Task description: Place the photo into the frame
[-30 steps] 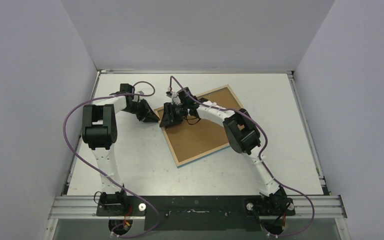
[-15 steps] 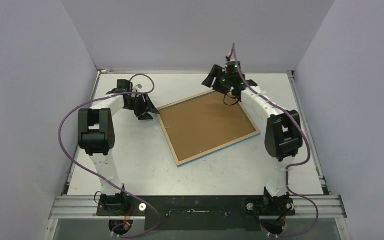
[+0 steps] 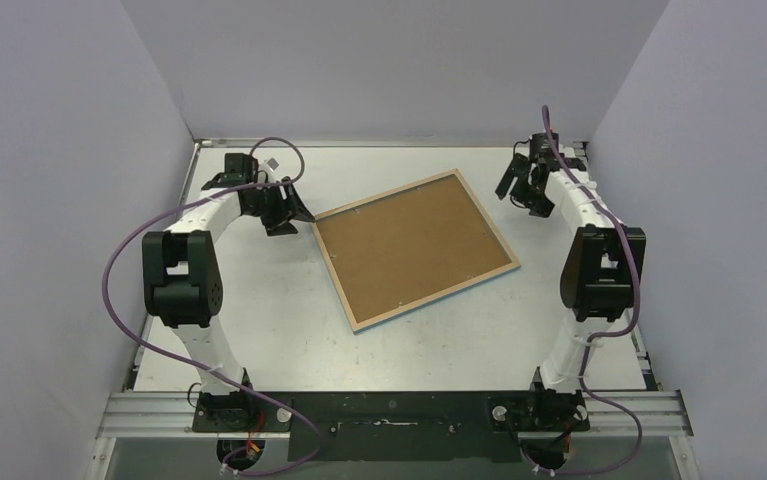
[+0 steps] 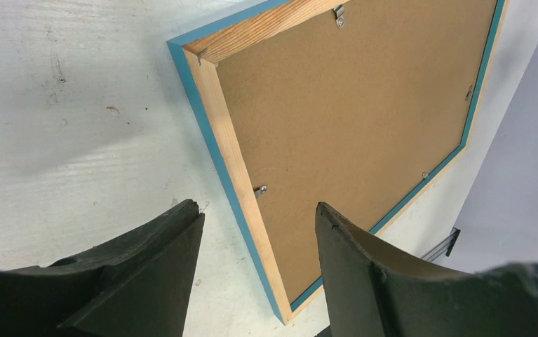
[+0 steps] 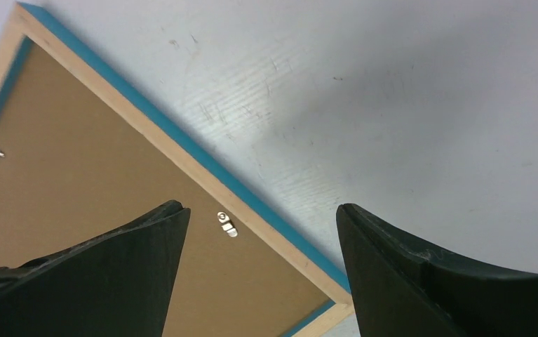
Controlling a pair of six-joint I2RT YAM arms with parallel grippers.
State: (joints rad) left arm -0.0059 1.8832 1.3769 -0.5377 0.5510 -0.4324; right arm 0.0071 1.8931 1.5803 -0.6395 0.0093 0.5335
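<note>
While frame [image 3: 414,249] lies back-up on table [image 3: 289,340], left gripper [image 4: 259,214] and right gripper [image 5: 262,210] hover spread, empty, flanking it.

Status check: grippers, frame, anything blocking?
Left gripper open, right gripper open, both empty. Frame face down on table, backing board fitted. Photo not in view. No obstruction seen.

surface: white table [image 3: 259,330]; on it: frame [image 4: 236,151], flat, back side up, askew to the table's edges
</note>
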